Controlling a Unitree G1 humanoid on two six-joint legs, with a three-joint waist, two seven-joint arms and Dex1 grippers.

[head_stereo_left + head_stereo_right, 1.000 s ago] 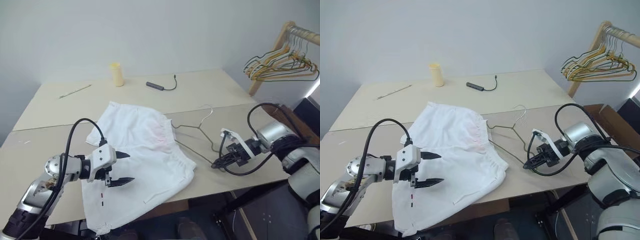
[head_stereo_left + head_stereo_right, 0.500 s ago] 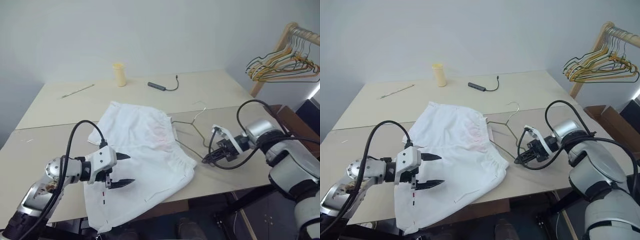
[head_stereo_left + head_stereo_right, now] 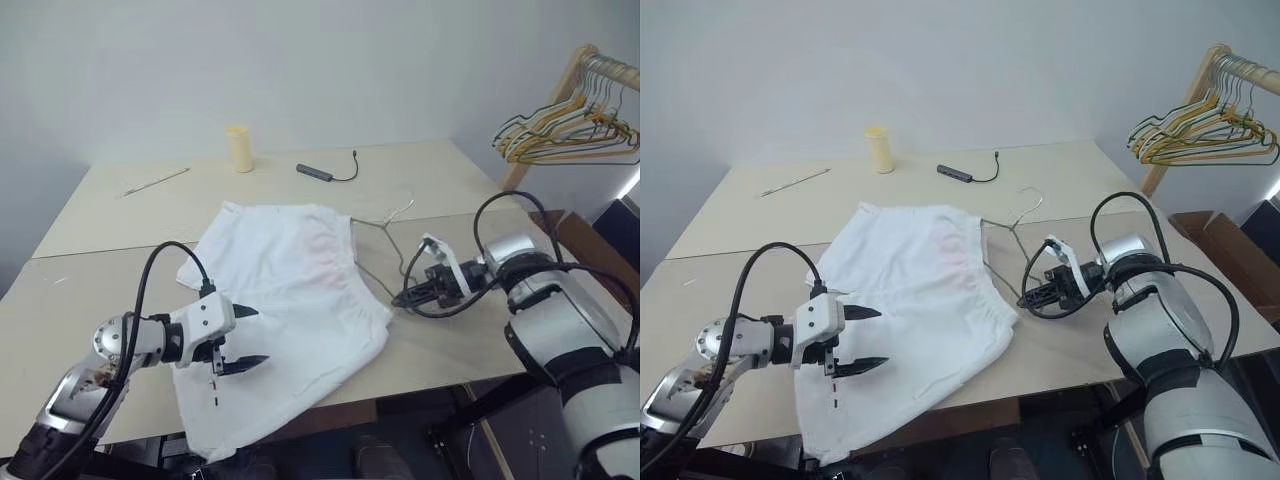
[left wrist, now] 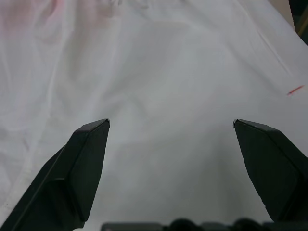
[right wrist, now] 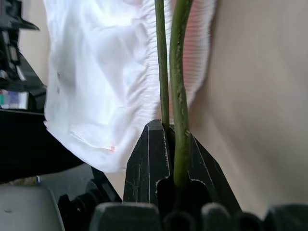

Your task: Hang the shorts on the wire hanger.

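Shorts (image 3: 285,300) lie spread flat and white on the counter (image 3: 120,220), waistband toward the right side and one leg hanging over the near edge. The wire hanger (image 3: 1012,232) lies just beside that waistband, its hook pointing toward the far side of the counter and one end touching or slipping under the gathered elastic; I cannot tell which.

The right claw (image 3: 1025,297) is clamped shut on the hanger's near corner, and the right wrist view shows two strands of green-grey wire pinched between its black fingers (image 5: 149,159), running out toward the waistband. The left claw (image 3: 240,337) hovers over the lower leg of the shorts with its jaws spread wide, gripping nothing; the cloth beneath it lies undisturbed.

Judging by this, the step in hand is feeding the hanger into the shorts at the waist. The next move likely calls for the left claw to drop and pinch the fabric, lifting or steadying the waistband so the wire can pass inside rather than push the whole garment along the counter.
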